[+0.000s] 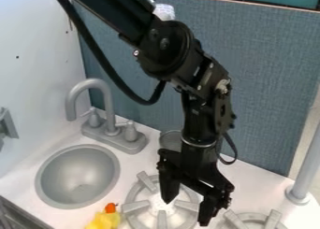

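My gripper (186,207) hangs over the left stove burner (139,207), its two fingers spread apart with nothing between them. To its left, at the bottom edge, lies a yellow toy (104,220) with an orange part on top, beside that burner. Behind the gripper, near the blue-grey back panel, the round grey top of a can or jar (170,140) is partly hidden by the arm.
A grey sink basin (78,176) is at the left, with a grey faucet (106,99) and its handles behind it. Another burner (253,218) sits at the lower right, near a grey upright post (306,169). The back panel (265,83) stands behind the counter.
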Available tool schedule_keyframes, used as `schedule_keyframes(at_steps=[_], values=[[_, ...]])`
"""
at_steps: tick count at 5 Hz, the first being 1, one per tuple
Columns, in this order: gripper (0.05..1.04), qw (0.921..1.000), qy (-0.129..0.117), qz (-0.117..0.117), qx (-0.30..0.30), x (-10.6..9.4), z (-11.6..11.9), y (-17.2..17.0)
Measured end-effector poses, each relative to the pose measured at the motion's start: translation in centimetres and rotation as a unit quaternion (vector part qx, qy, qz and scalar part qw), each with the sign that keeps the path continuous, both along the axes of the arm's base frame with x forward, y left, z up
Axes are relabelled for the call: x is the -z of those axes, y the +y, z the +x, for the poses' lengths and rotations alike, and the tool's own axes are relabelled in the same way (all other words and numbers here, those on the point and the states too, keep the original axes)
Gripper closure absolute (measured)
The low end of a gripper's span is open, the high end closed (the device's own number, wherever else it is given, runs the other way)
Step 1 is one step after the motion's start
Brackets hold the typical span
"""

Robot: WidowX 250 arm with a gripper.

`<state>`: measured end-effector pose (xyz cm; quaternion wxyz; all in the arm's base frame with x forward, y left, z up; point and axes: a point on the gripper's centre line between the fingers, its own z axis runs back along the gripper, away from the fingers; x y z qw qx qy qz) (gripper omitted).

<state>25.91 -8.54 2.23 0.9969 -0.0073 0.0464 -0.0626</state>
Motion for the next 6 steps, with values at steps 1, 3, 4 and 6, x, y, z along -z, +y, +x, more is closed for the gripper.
schedule_keyframes(at_steps=[1, 3, 4, 6], values=[[0.076, 0.9999, 0.012, 0.004, -0.001, 0.8, -0.4, 0.1], [0.076, 0.9983, -0.024, -0.011, 0.051, 3.6, -1.0, -1.3], [0.076, 0.9977, 0.003, -0.014, 0.067, 5.3, -1.0, -2.0], [0.076, 0.9950, 0.044, -0.021, 0.087, 7.6, -2.3, -3.7]])
